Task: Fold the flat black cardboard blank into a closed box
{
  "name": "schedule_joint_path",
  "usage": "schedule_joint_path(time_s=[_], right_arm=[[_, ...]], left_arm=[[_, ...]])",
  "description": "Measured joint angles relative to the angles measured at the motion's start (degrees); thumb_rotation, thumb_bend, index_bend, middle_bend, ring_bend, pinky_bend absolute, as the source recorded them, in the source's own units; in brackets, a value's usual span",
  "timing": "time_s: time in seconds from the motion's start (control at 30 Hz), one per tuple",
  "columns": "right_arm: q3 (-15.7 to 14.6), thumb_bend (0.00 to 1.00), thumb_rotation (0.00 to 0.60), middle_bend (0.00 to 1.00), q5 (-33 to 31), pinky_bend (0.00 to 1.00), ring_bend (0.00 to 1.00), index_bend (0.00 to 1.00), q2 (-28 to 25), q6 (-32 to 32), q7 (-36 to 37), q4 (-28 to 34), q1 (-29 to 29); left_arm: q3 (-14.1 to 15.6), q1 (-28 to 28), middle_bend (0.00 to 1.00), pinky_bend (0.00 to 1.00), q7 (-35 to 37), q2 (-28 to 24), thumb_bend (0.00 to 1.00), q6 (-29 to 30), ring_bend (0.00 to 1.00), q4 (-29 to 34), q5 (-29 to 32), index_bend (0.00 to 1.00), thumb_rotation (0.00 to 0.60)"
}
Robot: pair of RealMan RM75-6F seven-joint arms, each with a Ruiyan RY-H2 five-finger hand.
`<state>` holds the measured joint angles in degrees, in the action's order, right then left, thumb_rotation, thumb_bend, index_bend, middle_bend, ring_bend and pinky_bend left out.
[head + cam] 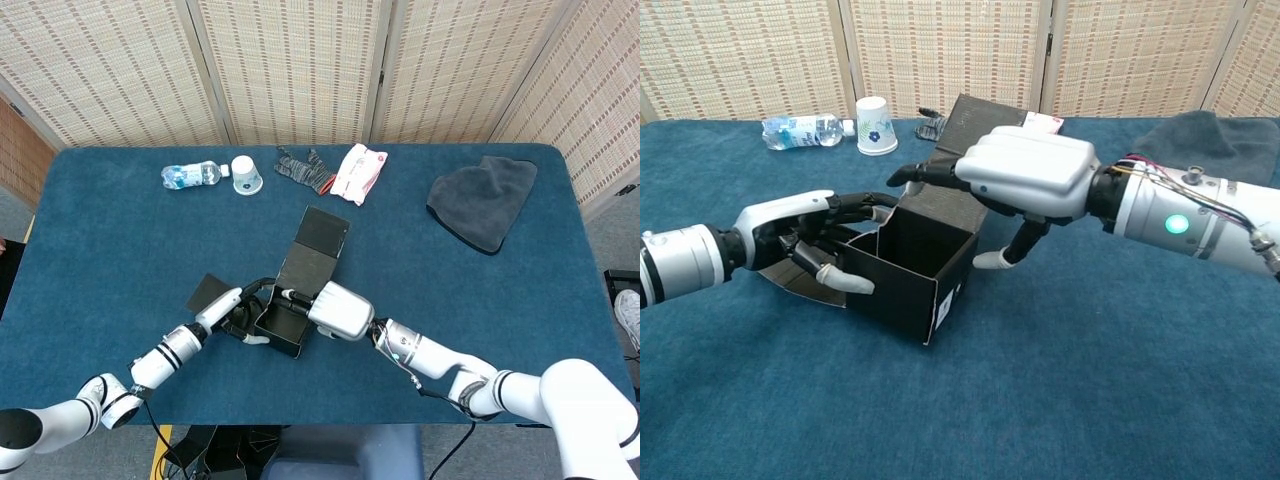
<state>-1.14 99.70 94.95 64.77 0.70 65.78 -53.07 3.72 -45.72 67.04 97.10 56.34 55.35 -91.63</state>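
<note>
Black cardboard box [902,272] stands half folded on the blue table [120,240], between the two hands, with its top open and its lid flap [314,248] lying back on the far side. The left hand [805,243] is at the left wall of the box: its fingers [845,284] are curled against this wall and seem to hold it, with a flat side flap [210,291] lying under and behind the hand. The right hand [1025,183] hovers over the right far corner of the box; its fingers are stretched forward over the lid flap and the thumb points down beside the right wall, and it is not possible to tell if they touch the cardboard, but the hand grips nothing. Well beyond both hands, near the far edge of the table, lie a plastic bottle [189,175], a paper cup [245,175], a dark glove [305,168] and a pink packet [358,172]. Far to the right of the right hand lies a grey cloth [484,201].
</note>
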Motion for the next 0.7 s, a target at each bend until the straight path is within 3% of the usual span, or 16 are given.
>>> schedule_joint_path(time_s=[0.23, 0.53, 0.7], right_arm=[[0.24, 0.19, 0.6, 0.2, -4.22, 0.98, 0.75, 0.05, -4.12, 3.67, 1.69, 8.84, 5.85], [-1.25, 0.12, 0.6, 0.25, -15.88, 0.98, 0.75, 0.08, -10.85, 5.06, 7.37, 26.87, 15.4], [-1.41, 0.03, 0.6, 0.15, -24.71, 0.98, 0.74, 0.02, -14.99, 0.68, 6.78, 34.25, 17.74]], left_arm=[[-1.39, 1.82, 0.17, 0.65, -6.18, -0.09, 0.07, 0.42, 0.47, 1.61, 2.56, 0.1, 0.6], [-2.56, 4.1, 0.13, 0.65, -15.2, -1.45, 0.07, 0.91, 0.46, 6.08, 4.86, 0.06, 0.6], [-2.76, 4.61, 0.03, 0.65, -21.32, -2.53, 0.07, -0.07, 0.43, 8.81, 5.81, 0.0, 0.6]])
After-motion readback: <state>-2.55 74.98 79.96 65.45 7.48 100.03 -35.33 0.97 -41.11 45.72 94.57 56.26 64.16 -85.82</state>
